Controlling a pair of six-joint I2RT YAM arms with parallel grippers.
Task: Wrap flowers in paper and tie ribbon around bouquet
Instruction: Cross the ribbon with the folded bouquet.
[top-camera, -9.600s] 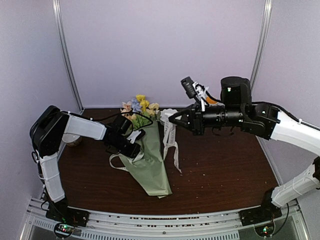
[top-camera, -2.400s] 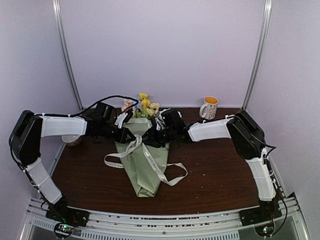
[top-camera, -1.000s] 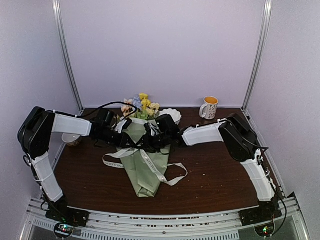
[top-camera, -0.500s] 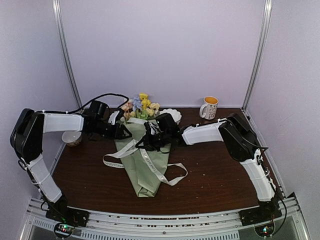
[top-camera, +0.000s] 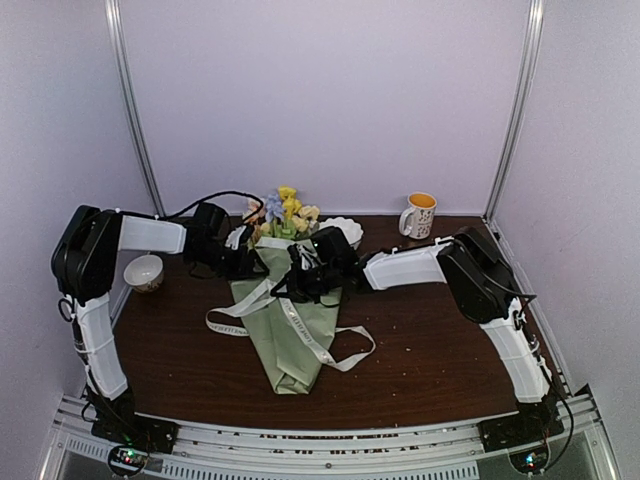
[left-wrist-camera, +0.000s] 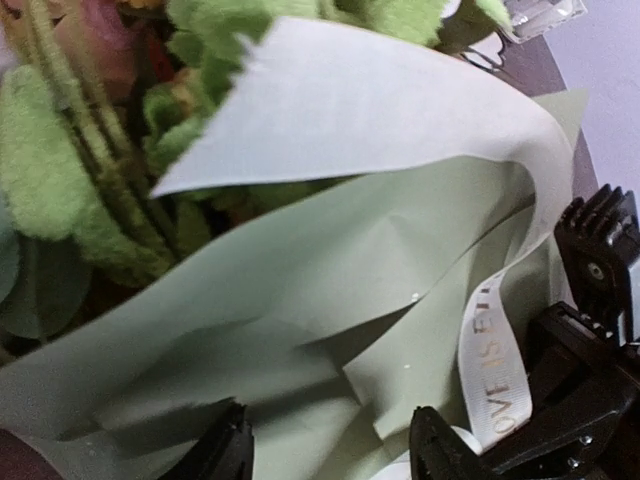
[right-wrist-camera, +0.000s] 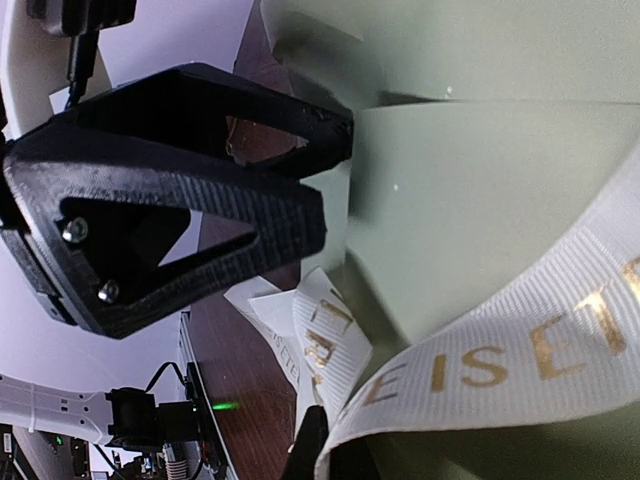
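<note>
Your left claw (left-wrist-camera: 330, 455) has opened off the paper (left-wrist-camera: 330, 260), while your right claw (top-camera: 289, 286) now pinches the ribbon (right-wrist-camera: 520, 360) across the bouquet (top-camera: 292, 345); the knot looks unfinished.

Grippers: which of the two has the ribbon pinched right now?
The right gripper: its fingers are shut on the ribbon. The left gripper has its fingers apart at the paper, holding nothing.

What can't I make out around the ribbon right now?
- Whether ribbon is knotted: top view, right gripper covers the crossing.
- Its hold on the ribbon: right wrist view, cut by bottom edge.
- Lower stems of flowers: every view, wrapped inside paper.
- Ribbon lettering: top view, too small.
</note>
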